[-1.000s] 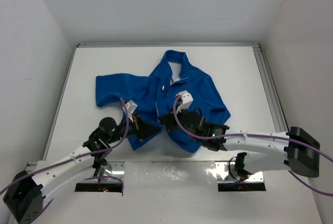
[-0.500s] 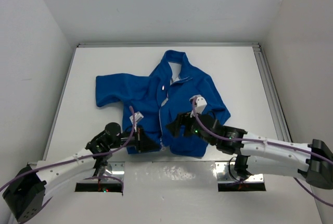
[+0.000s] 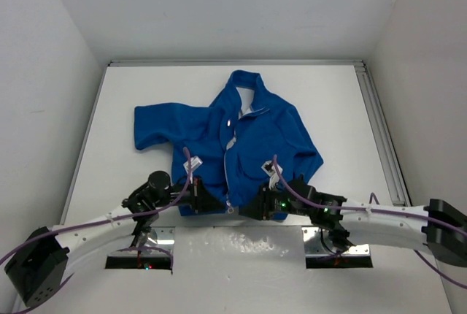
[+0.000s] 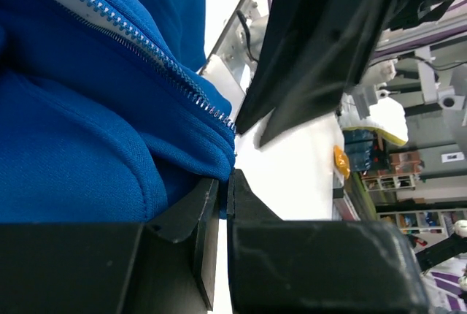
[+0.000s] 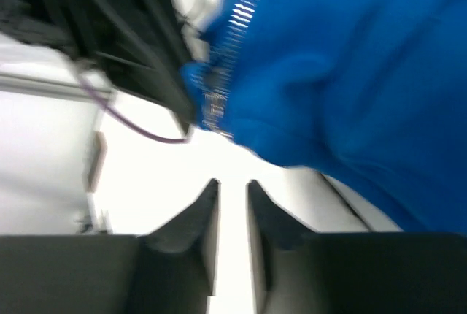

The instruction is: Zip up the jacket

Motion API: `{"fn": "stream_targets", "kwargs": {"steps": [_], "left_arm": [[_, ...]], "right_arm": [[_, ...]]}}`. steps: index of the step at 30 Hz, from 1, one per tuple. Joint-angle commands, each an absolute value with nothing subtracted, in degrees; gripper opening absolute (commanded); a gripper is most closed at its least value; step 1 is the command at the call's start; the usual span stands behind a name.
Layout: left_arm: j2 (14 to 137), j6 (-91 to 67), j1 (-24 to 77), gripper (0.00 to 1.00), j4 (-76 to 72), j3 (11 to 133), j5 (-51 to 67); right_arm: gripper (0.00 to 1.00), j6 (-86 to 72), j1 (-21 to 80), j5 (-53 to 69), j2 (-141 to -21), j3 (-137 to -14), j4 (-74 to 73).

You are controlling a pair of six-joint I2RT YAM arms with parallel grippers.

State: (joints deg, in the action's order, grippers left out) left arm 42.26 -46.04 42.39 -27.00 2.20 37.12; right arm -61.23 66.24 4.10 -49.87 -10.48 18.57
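white table (image 3: pixel 328 95), blue jacket (image 3: pixel 255 135), white walls (image 3: pixel 219 7)

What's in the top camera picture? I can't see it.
A blue jacket lies on a white table, open at the collar. Reaching in from the bottom edge, the left gripper and right gripper meet at the lower end of the silver zipper, one each side.

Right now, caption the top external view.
The left end effector and right end effector flank the lower end of the zipper at the hem of a blue jacket on a white table.
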Motion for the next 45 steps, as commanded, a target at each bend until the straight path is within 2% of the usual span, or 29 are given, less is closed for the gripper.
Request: {"fn": "stream_targets", "kwargs": {"steps": [1,4,11,26,38,45], "left_arm": [[40.88,-48.42,42.63,0.00,-31.46,1.85,38.59],[39.73,-48.16,42.63,0.00,-29.97,1.76,37.36],[39.38,-49.57,42.63,0.00,-31.38,1.32,37.70],[39.03,-49.92,42.63,0.00,-31.38,0.97,39.46],[39.02,-48.96,42.63,0.00,-29.88,0.53,38.85],[38.23,-49.13,42.63,0.00,-29.18,0.44,39.02]], "right_arm": [[0.25,-62.31,67.06,6.42,-49.92,-10.90,29.62],[0.33,-62.31,67.50,6.42,-52.28,-10.81,30.31],[0.44,-62.23,68.12,5.19,-57.21,-10.63,32.78],[0.46,-60.21,68.20,7.29,-65.39,-13.45,38.40],[0.45,-59.85,68.20,7.21,-65.39,-14.24,39.64],[0.40,-60.12,68.20,6.51,-65.39,-13.62,41.65]]}}
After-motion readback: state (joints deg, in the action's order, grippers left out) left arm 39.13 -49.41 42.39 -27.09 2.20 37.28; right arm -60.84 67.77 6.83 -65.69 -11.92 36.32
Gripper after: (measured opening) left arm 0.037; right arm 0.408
